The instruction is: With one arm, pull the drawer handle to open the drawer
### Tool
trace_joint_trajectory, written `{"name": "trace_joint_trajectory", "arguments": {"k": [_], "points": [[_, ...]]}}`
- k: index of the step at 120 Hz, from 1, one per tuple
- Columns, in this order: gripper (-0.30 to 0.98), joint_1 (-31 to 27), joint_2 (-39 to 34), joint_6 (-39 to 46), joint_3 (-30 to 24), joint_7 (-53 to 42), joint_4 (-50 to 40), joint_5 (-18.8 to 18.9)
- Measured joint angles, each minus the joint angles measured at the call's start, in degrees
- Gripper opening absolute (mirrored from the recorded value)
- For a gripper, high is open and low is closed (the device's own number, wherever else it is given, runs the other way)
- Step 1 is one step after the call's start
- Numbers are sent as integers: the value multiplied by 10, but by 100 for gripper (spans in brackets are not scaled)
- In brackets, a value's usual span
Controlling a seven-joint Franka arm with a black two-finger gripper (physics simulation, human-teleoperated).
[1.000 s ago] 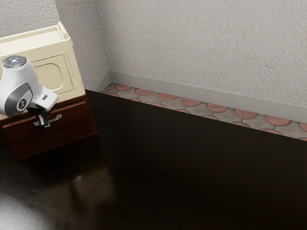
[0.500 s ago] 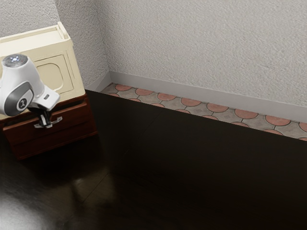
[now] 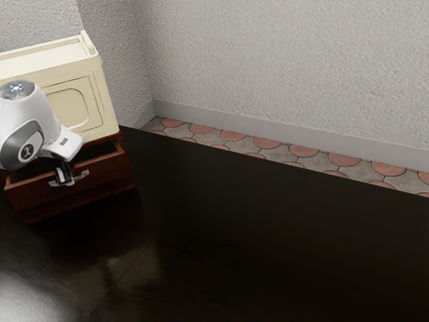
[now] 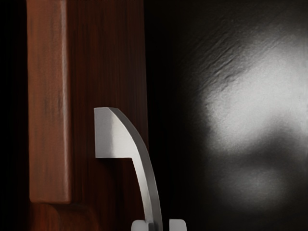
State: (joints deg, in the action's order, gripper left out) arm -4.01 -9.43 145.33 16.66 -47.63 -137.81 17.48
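Exterior view gives the layout: drawer [image 3: 104, 181] partly open, low in a red-brown cabinet [image 3: 125, 145] at the exterior view's left, its dark inside showing behind the front. Handle [image 3: 81, 176] is on the drawer front, facing out over the dark counter [image 3: 268, 235]. Pincer [image 3: 64, 176] is clenched on the handle, near mid-span. White arm [image 3: 23, 117] comes in from the exterior view's left and covers part of the cabinet and of the cream box [image 3: 40, 60] sitting on top. Box face has a rounded outlined panel [image 3: 71, 107]; raised rim up top. Same view also has the textured wall [image 3: 281, 60], grey baseboard [image 3: 268, 129] and floor [image 3: 268, 143] with round reddish tiles beyond the counter edge. Wrist view adds handle detail: squared metal mount against the wood, then a slim bar curving out to the pincer [image 4: 159, 225], whose light fingertips stand on either side of it. Also wood grain on the drawer front and a lighter raised strip [image 4: 50, 106] running along it, plus a broad pale glare on the counter next to the drawer. Markings: a light logo [image 3: 28, 152] on the arm's dark oval cap, too small to read. Small grey patch [image 3: 64, 141] on the white housing by the pincer, can't make out any writing.
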Motion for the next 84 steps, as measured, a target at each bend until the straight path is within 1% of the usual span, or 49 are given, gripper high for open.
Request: {"name": "trace_joint_trajectory", "arguments": {"k": [84], "points": [[-10,0,-56,-16,-22,14,-50,1]]}}
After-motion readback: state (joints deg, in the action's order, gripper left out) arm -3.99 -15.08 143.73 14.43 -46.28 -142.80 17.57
